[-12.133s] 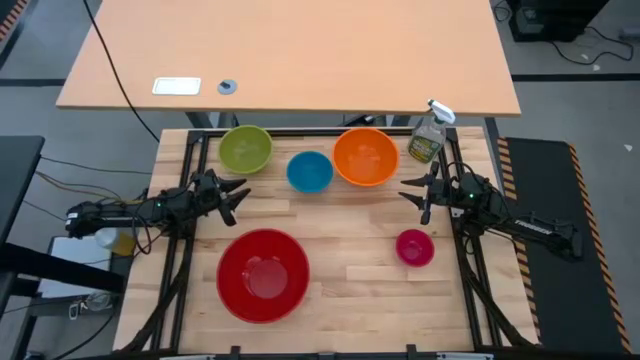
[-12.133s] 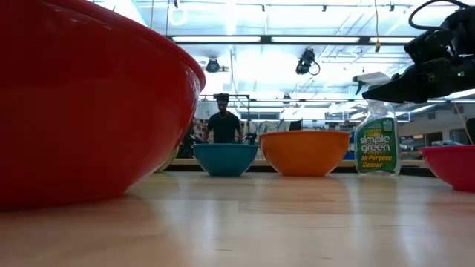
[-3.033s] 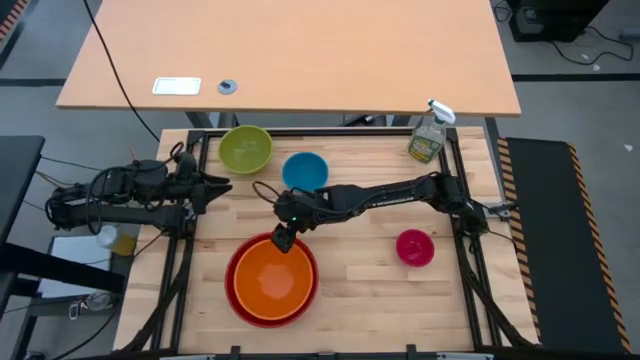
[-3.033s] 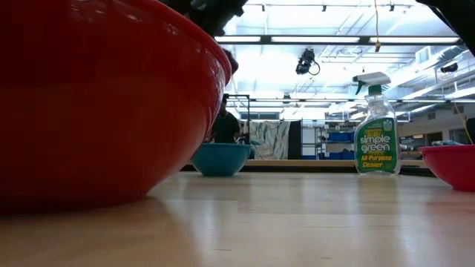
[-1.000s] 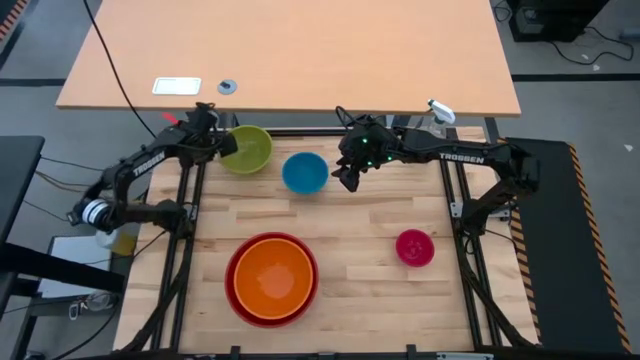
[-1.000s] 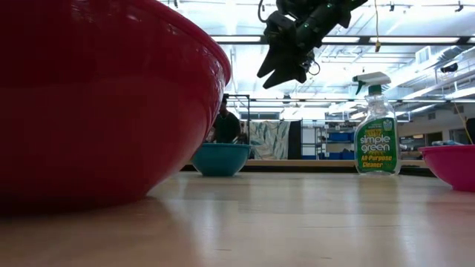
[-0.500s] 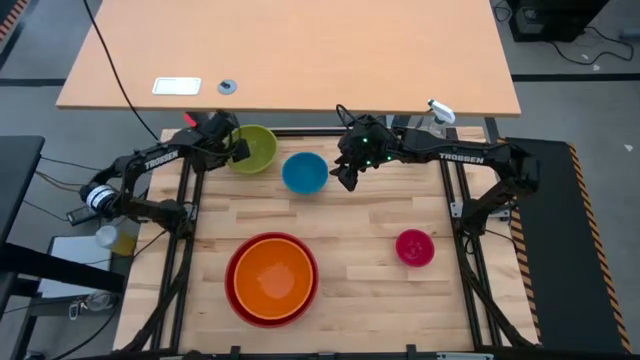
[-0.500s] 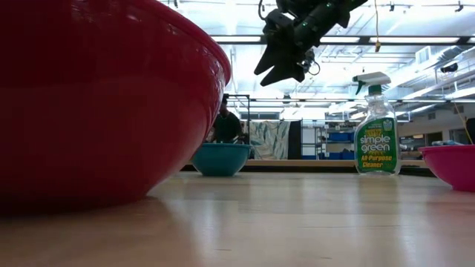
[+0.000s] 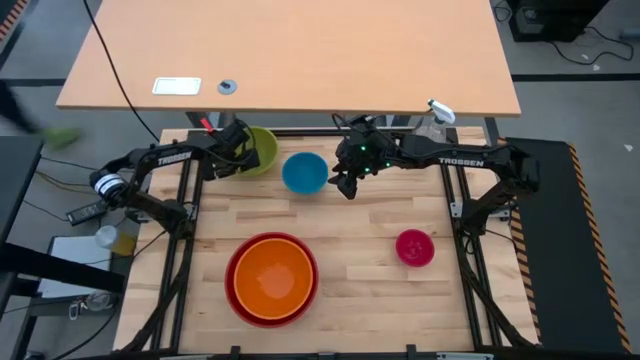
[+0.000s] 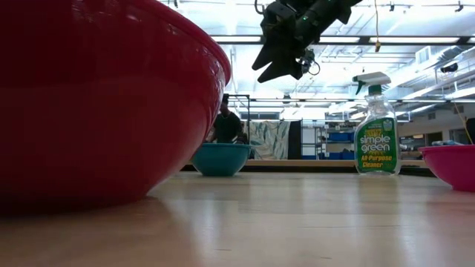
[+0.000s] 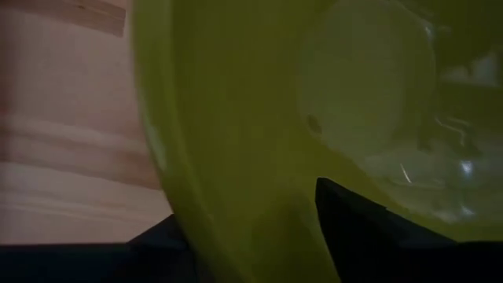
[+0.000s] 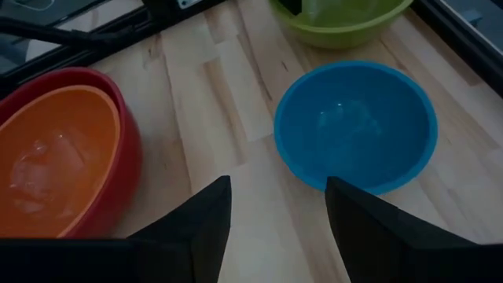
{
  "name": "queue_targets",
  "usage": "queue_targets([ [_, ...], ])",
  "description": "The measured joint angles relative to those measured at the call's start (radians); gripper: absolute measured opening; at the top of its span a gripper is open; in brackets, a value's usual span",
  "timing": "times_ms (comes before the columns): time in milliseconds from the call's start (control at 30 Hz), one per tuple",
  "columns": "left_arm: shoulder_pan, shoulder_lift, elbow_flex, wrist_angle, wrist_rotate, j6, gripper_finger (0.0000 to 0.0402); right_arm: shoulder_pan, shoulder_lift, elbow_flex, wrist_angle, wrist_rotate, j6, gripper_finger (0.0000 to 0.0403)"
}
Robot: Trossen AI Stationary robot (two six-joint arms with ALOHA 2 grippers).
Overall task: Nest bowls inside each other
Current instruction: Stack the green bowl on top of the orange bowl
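The orange bowl (image 9: 272,275) sits nested inside the red bowl (image 9: 232,292) at the near left. The lime green bowl (image 9: 264,146) and the blue bowl (image 9: 305,172) rest on their bases at the far side, and the magenta bowl (image 9: 414,247) rests at the right. My left gripper (image 9: 243,154) points down, open, astride the lime green bowl's left rim. My right gripper (image 9: 345,184) hangs open in the air just right of the blue bowl (image 12: 355,126), holding nothing. My left gripper comes from above with one finger (image 11: 369,228) inside the lime green bowl and the other (image 11: 157,240) outside, the bowl's left wall (image 11: 236,196) between them. Whether the fingers touch the wall I cannot tell. The bowl stands on the table.
A clear spray bottle (image 9: 428,135) stands at the far right corner. Bare wood lies between the blue bowl, the magenta bowl and the red bowl. A person (image 10: 225,122) stands in the room beyond the table.
My left gripper has gone toward the table's far side and down, onto the lime green bowl's left rim. The orange bowl has gone from the far side into the red bowl; the other bowls have stayed about where they were.
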Motion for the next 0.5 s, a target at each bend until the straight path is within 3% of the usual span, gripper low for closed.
queue_targets([
  [500, -0.002, -0.001, 0.005, 0.025, 0.005, -0.023, 0.0028, 0.003, 0.0, 0.0, -0.001, 0.0, 0.013, 0.0213],
])
